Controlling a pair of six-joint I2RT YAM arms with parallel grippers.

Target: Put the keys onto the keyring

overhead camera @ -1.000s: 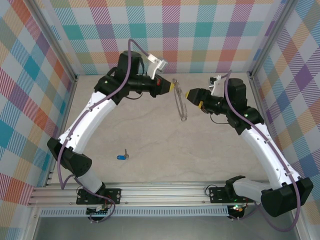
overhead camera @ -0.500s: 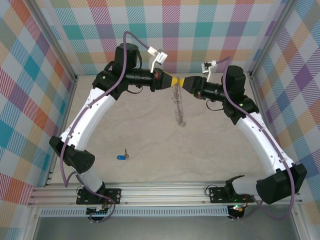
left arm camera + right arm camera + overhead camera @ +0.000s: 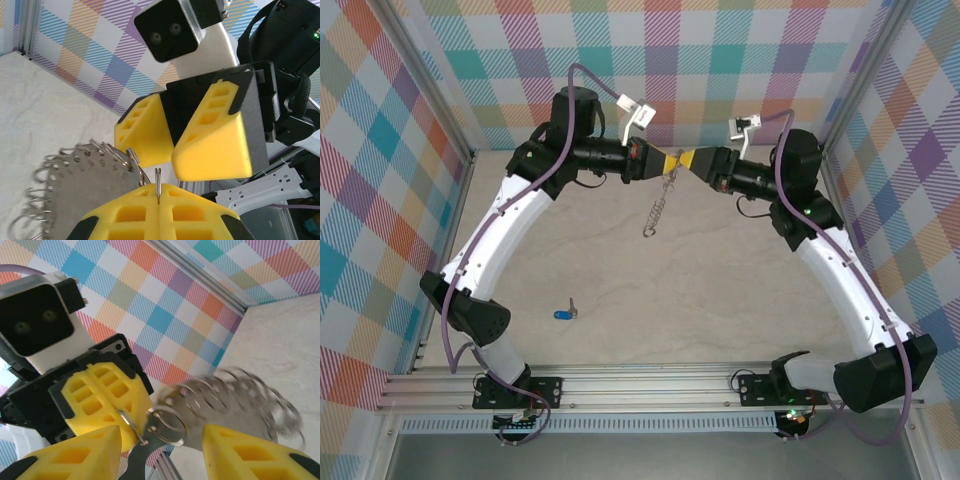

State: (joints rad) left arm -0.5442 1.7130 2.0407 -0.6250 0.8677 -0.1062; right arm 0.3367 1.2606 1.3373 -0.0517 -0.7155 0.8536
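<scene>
Keyring [image 3: 658,210] clenched in left fingers [image 3: 130,220], dangling; right fingers [image 3: 75,460] apart, straddling it; key [image 3: 563,314] lying on table [image 3: 720,290]

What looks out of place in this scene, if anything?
The key lies alone on the table, far from both grippers. The keyring dangles askew in mid-air, pinched at its top by the shut left gripper, while the right gripper stands open beside it.

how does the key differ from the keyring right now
The key lies on the table; the keyring hangs in the air from the shut left hand. The key has a blue head; the keyring is bare grey metal. The key is far smaller than the keyring. Both show metal.
</scene>
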